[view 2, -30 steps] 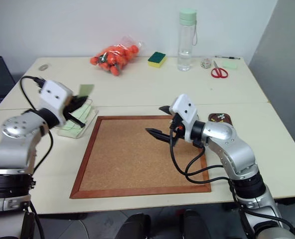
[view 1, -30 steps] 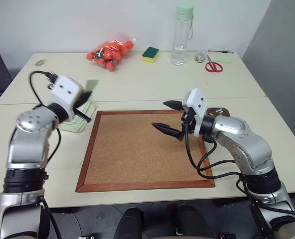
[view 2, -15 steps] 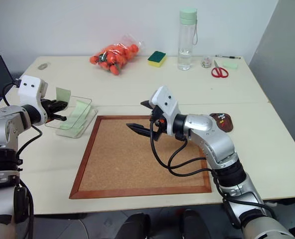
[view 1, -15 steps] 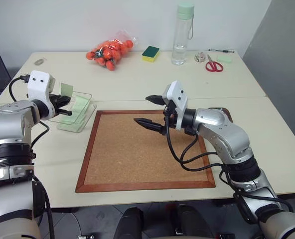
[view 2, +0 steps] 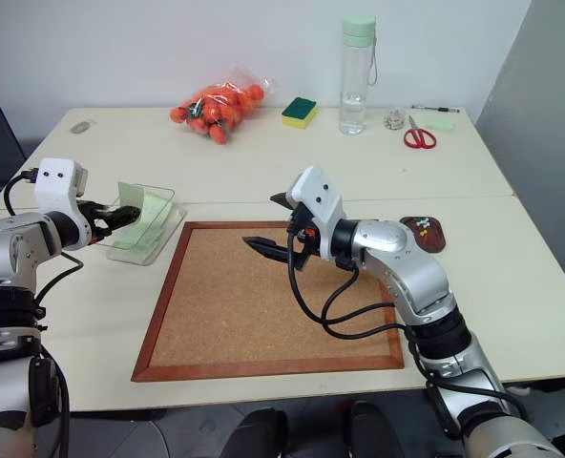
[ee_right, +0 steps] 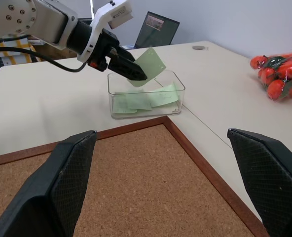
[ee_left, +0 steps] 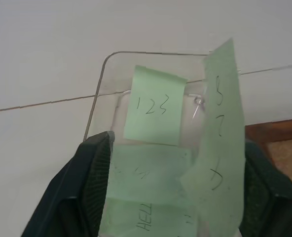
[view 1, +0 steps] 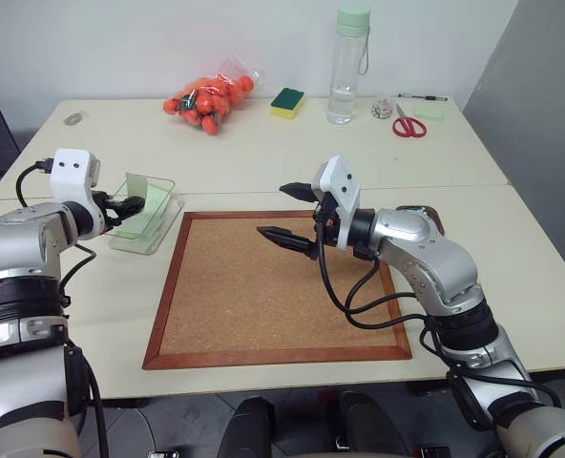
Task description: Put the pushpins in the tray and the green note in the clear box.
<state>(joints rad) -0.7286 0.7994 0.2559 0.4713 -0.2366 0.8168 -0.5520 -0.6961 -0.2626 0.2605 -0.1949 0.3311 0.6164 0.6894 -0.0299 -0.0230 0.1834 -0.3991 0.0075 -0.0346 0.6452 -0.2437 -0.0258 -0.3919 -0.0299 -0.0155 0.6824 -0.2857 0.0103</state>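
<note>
Left wrist view: the left gripper [view 1: 130,202] has its two black fingers [ee_left: 94,173] spread wide, at the edge of the clear box [ee_left: 104,69]. The green note [ee_left: 220,128] stands nearly upright between them, close to one finger, with pen marks on its face. Nothing pinches it, and whether it touches that finger I cannot tell. Its lower edge is still above the box, where other green notes [ee_left: 156,106] lie flat on the bottom. The box sits on the table [view 1: 512,248] just off the cork board's [view 1: 263,286] far left corner, close to the frame but apart from it.

The right gripper [view 1: 273,210] hangs over the far half of the cork board, pointing toward its left side. Its fingers are spread wide and hold nothing.

The tray [view 2: 423,232] lies just beside the cork board's far right corner, partly behind the right arm. The pushpins [view 2: 422,229] show in it as small coloured dots.

Well beyond the cork board's far edge, along the back of the table, are a bag of orange fruit [view 1: 209,95], a sponge [view 1: 287,102], a water bottle [view 1: 347,67] and red scissors [view 1: 408,124].
</note>
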